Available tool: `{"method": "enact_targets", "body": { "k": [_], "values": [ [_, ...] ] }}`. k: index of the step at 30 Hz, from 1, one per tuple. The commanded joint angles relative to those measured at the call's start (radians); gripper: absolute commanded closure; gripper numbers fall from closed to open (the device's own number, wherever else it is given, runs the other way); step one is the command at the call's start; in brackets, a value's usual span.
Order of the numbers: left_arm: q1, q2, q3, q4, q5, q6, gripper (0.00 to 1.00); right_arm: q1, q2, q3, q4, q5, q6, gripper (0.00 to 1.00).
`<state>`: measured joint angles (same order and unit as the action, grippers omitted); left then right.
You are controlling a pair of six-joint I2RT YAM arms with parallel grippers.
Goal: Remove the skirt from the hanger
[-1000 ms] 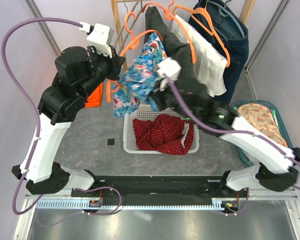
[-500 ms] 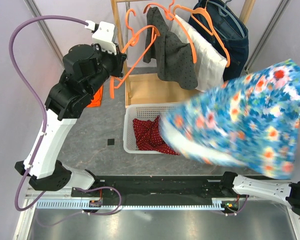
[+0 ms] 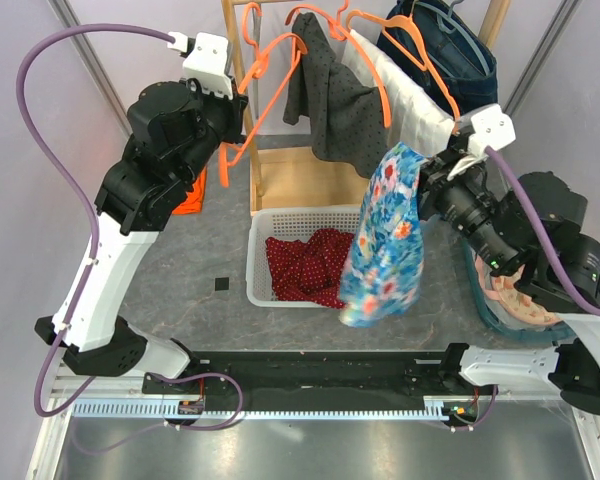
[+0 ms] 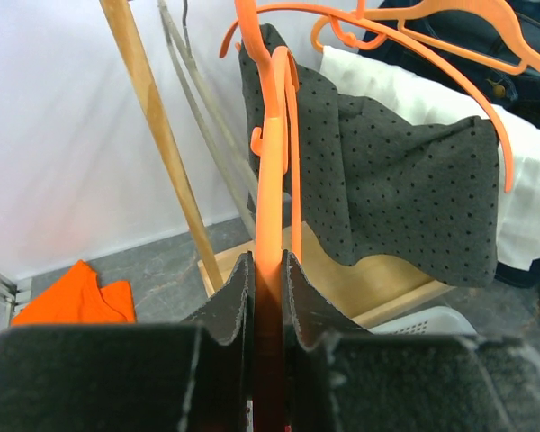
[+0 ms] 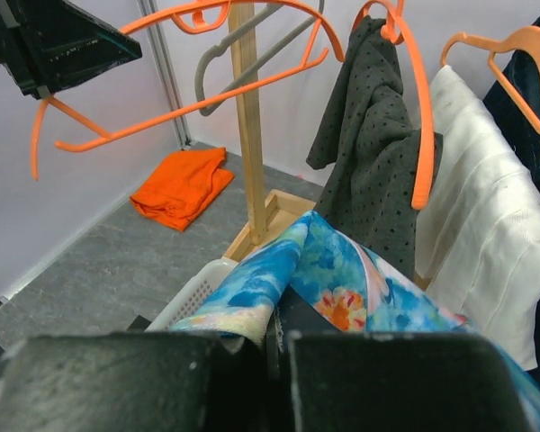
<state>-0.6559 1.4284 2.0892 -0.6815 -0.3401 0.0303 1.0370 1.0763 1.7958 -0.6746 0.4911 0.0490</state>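
left gripper [image 4: 268,270] clamps the bare orange hanger [image 4: 270,171], right gripper [image 5: 274,331] pinches the freed floral skirt [image 3: 385,240]; lowering into the laundry basket [image 3: 256,250] seems next.

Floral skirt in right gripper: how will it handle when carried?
Likely floppy: the floral skirt hangs limp in folds from the right gripper. Thin fabric, probably light, so it may swing. Pinched at one edge, it could slip.

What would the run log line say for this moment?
left gripper: shut on orange hanger | right gripper: shut on floral skirt | status: skirt off hanger, dangling near white basket
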Motion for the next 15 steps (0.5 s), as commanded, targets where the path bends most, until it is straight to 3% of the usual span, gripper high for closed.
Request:
{"method": "enact_targets", "body": {
  "k": [1, 15],
  "values": [
    [0.002, -0.031, 0.025, 0.066, -0.050, 0.048, 0.98, 0.003, -0.039, 0.046, 0.066, -0.020, 0.020, 1.00],
    [0.002, -0.149, -0.107, 0.132, -0.135, 0.146, 0.98, 0.003, 0.138, 0.125, 0.121, -0.123, 0.023, 1.00]
  ]
}}
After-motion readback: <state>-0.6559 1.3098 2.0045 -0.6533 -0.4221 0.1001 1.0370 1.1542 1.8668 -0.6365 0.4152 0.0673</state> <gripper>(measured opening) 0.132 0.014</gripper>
